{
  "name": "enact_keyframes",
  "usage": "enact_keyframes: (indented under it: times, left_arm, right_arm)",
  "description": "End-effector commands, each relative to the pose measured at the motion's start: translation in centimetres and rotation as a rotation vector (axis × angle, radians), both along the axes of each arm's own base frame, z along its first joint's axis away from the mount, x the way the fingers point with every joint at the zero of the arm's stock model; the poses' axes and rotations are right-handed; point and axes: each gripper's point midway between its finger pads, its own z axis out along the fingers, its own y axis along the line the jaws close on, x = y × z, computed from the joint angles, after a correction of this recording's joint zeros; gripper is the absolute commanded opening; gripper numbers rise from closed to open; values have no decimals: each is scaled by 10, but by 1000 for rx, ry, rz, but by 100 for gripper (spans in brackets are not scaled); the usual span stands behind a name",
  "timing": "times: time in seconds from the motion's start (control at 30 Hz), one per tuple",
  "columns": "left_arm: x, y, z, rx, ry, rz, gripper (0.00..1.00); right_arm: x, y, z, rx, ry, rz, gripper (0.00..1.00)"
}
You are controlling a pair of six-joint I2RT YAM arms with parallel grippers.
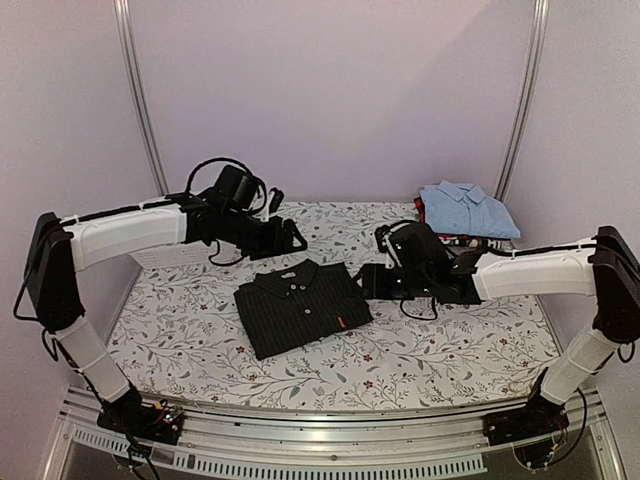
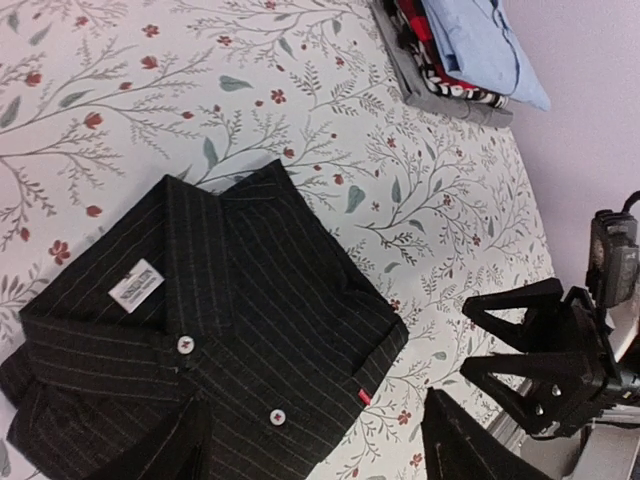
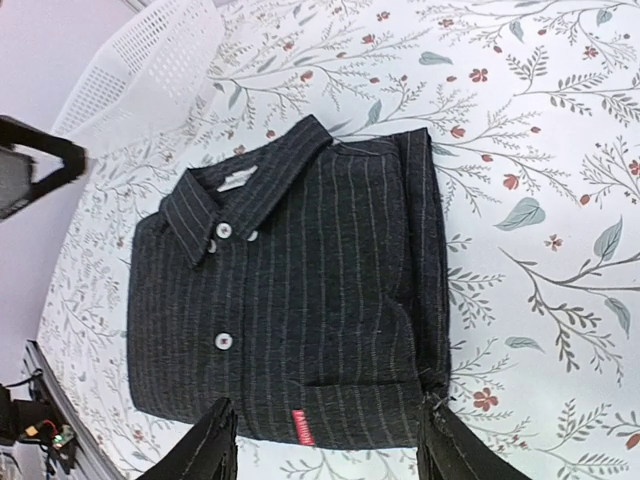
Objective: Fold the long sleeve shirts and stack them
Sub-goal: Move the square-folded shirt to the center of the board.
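At table (image 1: 450,340) centre, the black pinstripe shirt (image 1: 300,305) is lying folded into a neat rectangle, collar up and buttons showing, so its folding is looking done. At the far right corner, the light blue shirt (image 1: 465,208) is sitting folded on top of a pile of other garments (image 2: 440,80). The left gripper (image 2: 310,435) and right gripper (image 3: 322,435) are hovering near the black shirt, 1 on each side, fingers apart, gripping nothing. Likely remaining: carrying the black shirt onto that pile, where several are already stacked.

The black shirt (image 1: 302,307) lies folded on the flowered table (image 1: 450,345). The light blue shirt (image 1: 468,208) tops a far-right pile (image 1: 458,238).
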Motion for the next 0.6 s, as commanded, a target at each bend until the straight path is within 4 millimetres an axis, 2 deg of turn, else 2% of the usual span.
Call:
enact_keyframes:
  times: [0.0, 0.13, 0.23, 0.4, 0.57]
  left_arm:
    - [-8, 58, -19, -3, 39, 175, 71]
    - [-32, 84, -46, 22, 84, 192, 70]
    - [-42, 98, -66, 37, 123, 212, 70]
    - [-51, 113, -84, 39, 154, 239, 69]
    - [-51, 117, -92, 52, 167, 245, 69]
  right_arm:
    - [12, -9, -32, -134, 41, 88, 57]
    - [16, -1, -61, -187, 80, 150, 52]
    - [17, 5, -80, -202, 116, 183, 49]
    - [15, 3, -95, -224, 154, 174, 47]
    - [6, -6, -106, -230, 201, 148, 39]
